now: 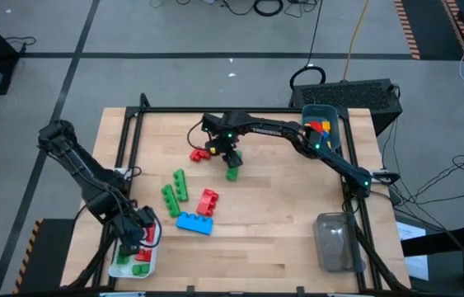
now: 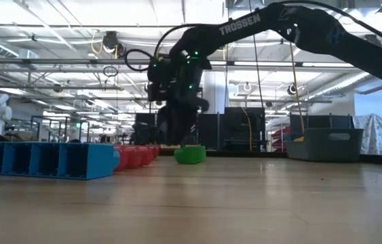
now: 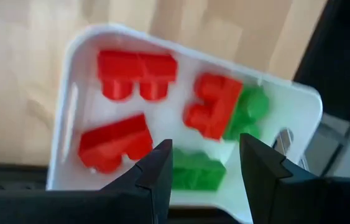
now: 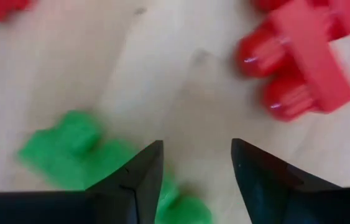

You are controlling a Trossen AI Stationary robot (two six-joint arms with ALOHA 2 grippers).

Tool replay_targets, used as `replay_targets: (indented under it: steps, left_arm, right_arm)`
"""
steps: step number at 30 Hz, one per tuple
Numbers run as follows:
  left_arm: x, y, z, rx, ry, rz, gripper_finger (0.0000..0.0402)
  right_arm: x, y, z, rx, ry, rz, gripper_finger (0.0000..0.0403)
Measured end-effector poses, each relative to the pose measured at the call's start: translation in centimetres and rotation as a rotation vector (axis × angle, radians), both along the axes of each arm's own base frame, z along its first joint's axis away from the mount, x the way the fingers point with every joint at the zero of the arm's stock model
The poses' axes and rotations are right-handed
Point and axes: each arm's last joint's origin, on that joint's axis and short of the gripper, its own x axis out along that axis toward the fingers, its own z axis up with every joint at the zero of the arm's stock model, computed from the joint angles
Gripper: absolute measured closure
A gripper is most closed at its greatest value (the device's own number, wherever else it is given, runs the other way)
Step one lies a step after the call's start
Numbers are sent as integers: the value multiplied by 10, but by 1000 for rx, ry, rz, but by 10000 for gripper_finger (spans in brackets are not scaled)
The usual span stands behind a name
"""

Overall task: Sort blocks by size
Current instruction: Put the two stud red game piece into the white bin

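Note:
My right gripper (image 4: 192, 163) stands open near the table's middle (image 1: 230, 157), low over the wood. Bare table shows between its fingers. A long green block (image 4: 69, 149) lies partly behind one finger, and a red block (image 4: 299, 62) lies beyond it. My left gripper (image 3: 204, 163) hangs open and holds nothing. It is above a white tray (image 3: 75, 87) at the table's near left corner. The tray holds red blocks (image 3: 136, 71) and green blocks (image 3: 193, 171). More green (image 1: 180, 183), red (image 1: 208, 200) and blue (image 1: 194, 223) blocks lie flat on the table. My right gripper has one finger (image 4: 140, 177) in front of the green block's edge (image 4: 109, 158). That finger hides the place, and I cannot tell whether it touches the block. The fingers point down at the table, and the block lies flat on the wood.
A teal bin (image 1: 324, 114) with red, yellow and blue blocks stands at the far right. A clear bin (image 1: 335, 241) stands at the near right. A black frame (image 1: 215, 110) runs along the table's edges. Bare wood lies between the blocks and the clear bin.

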Motion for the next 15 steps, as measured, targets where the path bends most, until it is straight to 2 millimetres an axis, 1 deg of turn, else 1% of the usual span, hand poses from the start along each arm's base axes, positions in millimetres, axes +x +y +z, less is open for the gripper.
replay_targets:
  steps: [3, 7, 10, 12, 15]
  left_arm:
    - [3, 3, 0, 12, -22, -3, 264]
    - [11, 11, 1, 51, -86, -26, 265]
    - [17, 23, 4, 150, -201, 7, 265]
    - [20, 33, 8, 225, -272, 41, 265]
    - [24, 50, 13, 368, -376, 104, 265]
  right_arm:
    - [-5, 3, 9, 61, 36, -8, 243]
    - [-7, 0, 22, 48, 5, 7, 254]
    - [-10, -5, 31, 29, -11, -36, 254]
    - [-14, -12, 40, 51, -26, -79, 254]
    - [-23, -21, 60, 111, -73, -140, 255]
